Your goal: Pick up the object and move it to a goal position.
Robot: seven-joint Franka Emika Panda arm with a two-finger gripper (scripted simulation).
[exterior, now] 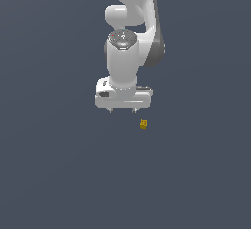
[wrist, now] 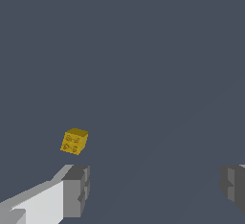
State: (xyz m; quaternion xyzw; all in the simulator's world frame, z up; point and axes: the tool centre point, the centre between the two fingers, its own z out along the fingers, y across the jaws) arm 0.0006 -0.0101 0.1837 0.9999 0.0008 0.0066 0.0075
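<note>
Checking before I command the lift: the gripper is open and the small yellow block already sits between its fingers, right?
Not quite. The gripper is open, but the small yellow block is not between its fingers. The wrist view shows it outside the gap, lying beyond one finger. The exterior view agrees: the block lies apart from the gripper, toward the exterior view's right.

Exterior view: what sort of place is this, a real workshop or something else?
Probably a computer simulation, not a real room. The ground is one flat, featureless grey-blue surface, the white arm looks smoothly rendered, and only a tiny yellow block lies near its open hand.
</note>
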